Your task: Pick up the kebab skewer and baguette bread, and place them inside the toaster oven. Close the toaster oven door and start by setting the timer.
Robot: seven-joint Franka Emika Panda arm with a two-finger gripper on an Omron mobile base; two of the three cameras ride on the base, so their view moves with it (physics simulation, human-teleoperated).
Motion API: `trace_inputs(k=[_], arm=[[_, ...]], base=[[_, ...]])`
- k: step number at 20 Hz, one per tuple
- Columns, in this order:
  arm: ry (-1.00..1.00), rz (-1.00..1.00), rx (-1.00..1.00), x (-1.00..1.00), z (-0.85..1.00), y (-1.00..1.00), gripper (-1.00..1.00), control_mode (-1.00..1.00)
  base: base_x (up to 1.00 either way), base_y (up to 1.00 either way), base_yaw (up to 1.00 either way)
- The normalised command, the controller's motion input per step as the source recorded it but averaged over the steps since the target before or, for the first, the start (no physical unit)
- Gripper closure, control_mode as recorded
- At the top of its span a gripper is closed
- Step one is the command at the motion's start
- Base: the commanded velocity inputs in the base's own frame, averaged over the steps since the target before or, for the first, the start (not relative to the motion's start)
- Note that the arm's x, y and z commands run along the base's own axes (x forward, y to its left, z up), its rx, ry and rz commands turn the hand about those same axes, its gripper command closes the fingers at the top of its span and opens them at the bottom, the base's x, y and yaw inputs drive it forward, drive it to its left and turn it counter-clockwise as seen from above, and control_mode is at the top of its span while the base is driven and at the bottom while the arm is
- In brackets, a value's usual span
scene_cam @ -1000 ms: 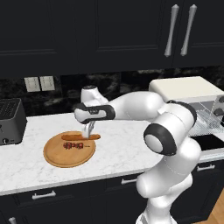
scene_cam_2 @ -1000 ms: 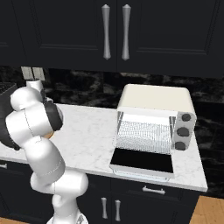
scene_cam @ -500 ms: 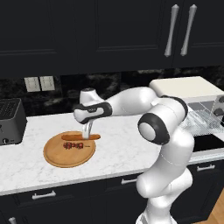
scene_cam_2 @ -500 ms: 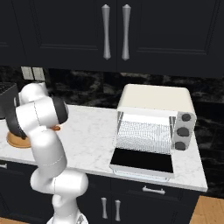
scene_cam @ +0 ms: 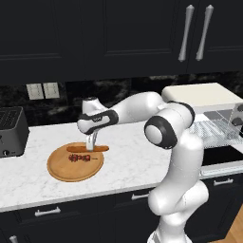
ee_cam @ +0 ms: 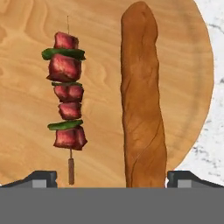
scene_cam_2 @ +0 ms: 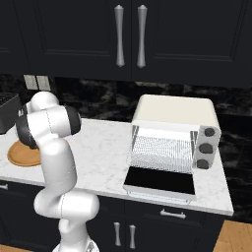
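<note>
The kebab skewer (ee_cam: pixel 66 94) (scene_cam: pixel 80 158) and the baguette bread (ee_cam: pixel 142 96) (scene_cam: pixel 88 148) lie side by side on a round wooden board (scene_cam: pixel 64 172) (ee_cam: pixel 26 87) (scene_cam_2: pixel 23 155). My gripper (scene_cam: pixel 90 144) (ee_cam: pixel 111 179) hangs open just above the board, its fingertips (ee_cam: pixel 41 178) spread wide to either side of the baguette's near end, the skewer's stick end close to one tip. The toaster oven (scene_cam_2: pixel 174 140) (scene_cam: pixel 209 102) stands at the right with its door (scene_cam_2: pixel 160 181) folded down flat and the wire rack (scene_cam_2: pixel 162 152) showing.
A dark slot toaster (scene_cam: pixel 10 132) stands at the left end of the white marble counter (scene_cam: pixel 38 187). Dark cabinets hang above. My own arm (scene_cam_2: pixel 49 133) blocks most of the board in the right base view.
The gripper has dropped slightly lower over the board, toward the baguette; the arm's elbow has swung round. Bread, skewer and oven lie where they were.
</note>
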Motion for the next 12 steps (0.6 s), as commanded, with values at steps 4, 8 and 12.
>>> trace_inputs(k=[4, 8, 12], arm=[[0.0, 0.0, -0.01, 0.01, -0.31, 0.0, -1.0, -1.0], [0.0, 0.02, 0.0, 0.26, -0.16, 0.0, -1.0, -1.0], [0.0, 0.03, 0.0, 0.35, -0.1, 0.0, -1.0, -1.0]], base=[[0.0, 0.0, 0.0], [0.0, 0.0, 0.0], [0.0, 0.0, 0.0]])
